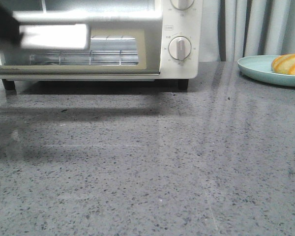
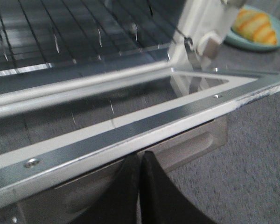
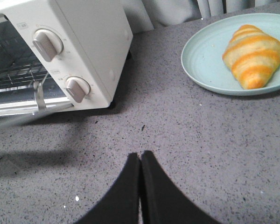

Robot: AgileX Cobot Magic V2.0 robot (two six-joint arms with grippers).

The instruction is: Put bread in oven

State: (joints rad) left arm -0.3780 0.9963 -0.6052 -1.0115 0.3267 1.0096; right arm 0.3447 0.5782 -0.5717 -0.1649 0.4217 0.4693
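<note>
The oven [image 1: 137, 44] stands on the grey speckled bench [image 1: 152, 167] with its door [image 2: 130, 126] swung partly down, wire rack [image 1: 88, 58] showing. The left fingers [image 2: 139, 186] are pressed together just under the door's front edge (whether they touch its handle I cannot tell). The right fingers [image 3: 140, 186] are also pressed together, empty, above bare bench. The bread [image 3: 253, 55] lies on a pale blue plate [image 3: 203, 58], well beyond the right fingers, beside the oven.

No legible text; oven [image 1: 182, 29] dial markings too small.
</note>
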